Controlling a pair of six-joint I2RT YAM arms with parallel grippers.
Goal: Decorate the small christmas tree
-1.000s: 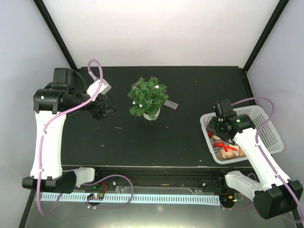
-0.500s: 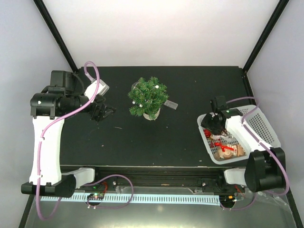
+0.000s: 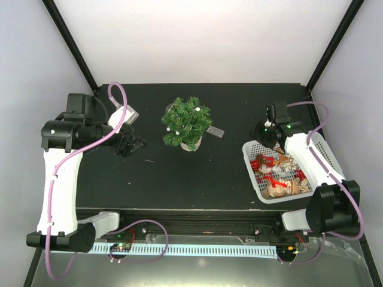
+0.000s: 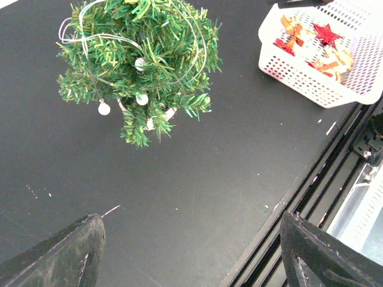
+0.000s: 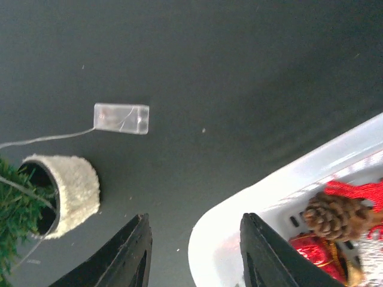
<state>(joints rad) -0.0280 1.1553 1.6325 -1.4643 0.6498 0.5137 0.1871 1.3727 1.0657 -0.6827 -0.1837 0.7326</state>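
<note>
As set upright at mid-table, found the small christmas tree (image 3: 186, 123) bushy and dark-green, wound with thin wire and white beads, in a white pot (image 3: 190, 145). Found the left gripper (image 3: 135, 143) spread wide, holding nothing, beside the tree. Found the right gripper (image 5: 194, 254) partly parted above a corner of the basket (image 5: 281, 179) rim, not clamped. Counted: one tree, one pot, one basket, one clear battery box (image 5: 121, 118), two grippers.

Little bushy green christmas tree (image 3: 187, 124) standing upright in its white pot, mid-table toward the far side, thin wire looped round it with small white bulbs.
</note>
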